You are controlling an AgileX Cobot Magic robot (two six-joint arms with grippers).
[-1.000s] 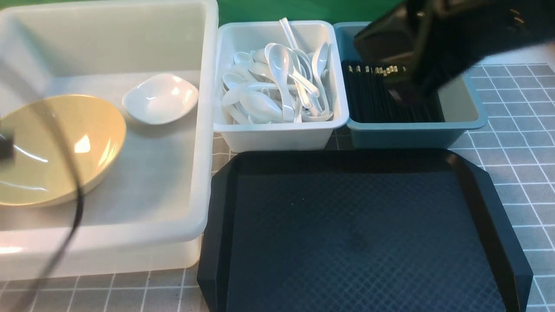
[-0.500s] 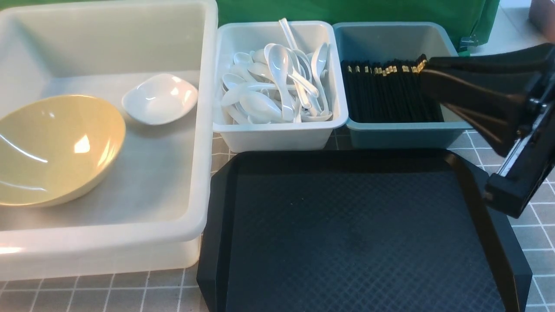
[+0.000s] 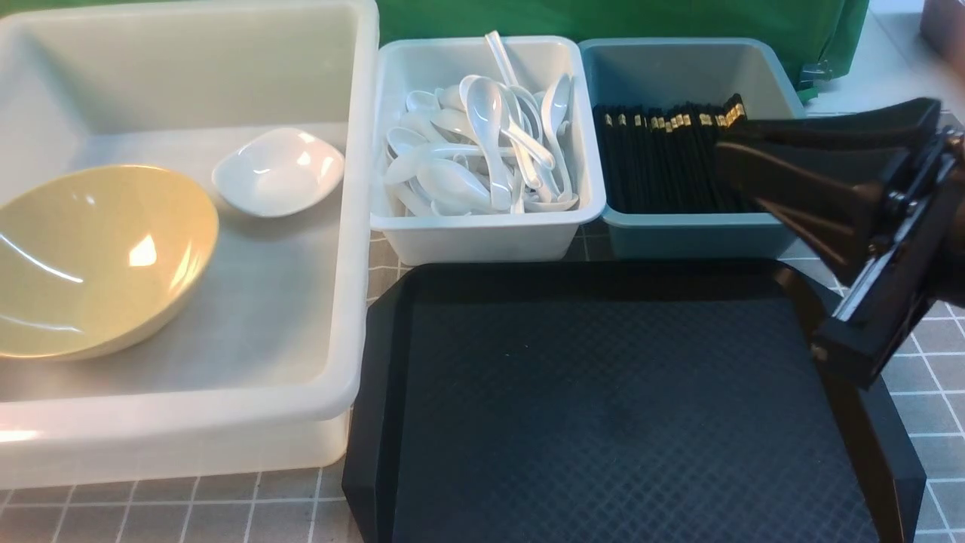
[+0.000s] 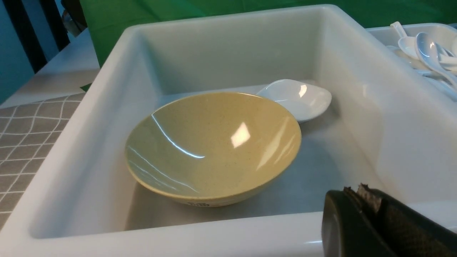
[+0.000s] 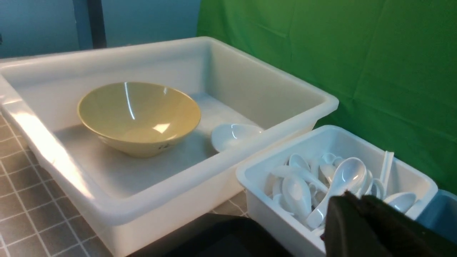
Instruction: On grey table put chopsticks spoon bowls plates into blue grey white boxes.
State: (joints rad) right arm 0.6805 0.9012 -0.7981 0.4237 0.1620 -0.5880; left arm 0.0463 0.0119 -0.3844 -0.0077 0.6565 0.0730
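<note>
The olive-yellow bowl (image 3: 98, 256) and the small white plate (image 3: 279, 170) lie in the large white box (image 3: 362, 226). Several white spoons (image 3: 482, 143) fill the small white box (image 3: 482, 237). Black chopsticks (image 3: 656, 158) lie in the blue box (image 3: 693, 241). My right gripper (image 3: 720, 147) reaches in from the right over the blue box's right side, jaws nearly shut on something thin. In the left wrist view my left gripper (image 4: 357, 191) is shut and empty, just outside the large box's near rim (image 4: 178, 239), with the bowl (image 4: 214, 142) beyond it. It is out of the front view.
An empty black octagonal tray (image 3: 618, 407) lies on the grey table (image 3: 920, 188) in front of the two small boxes. A green cloth hangs behind the boxes. All three boxes stand side by side, touching or nearly so.
My right gripper swung out of a blurred pose above the blue box to a level pose at the right, then edged left. The dark cable over the bowl has left the front view.
</note>
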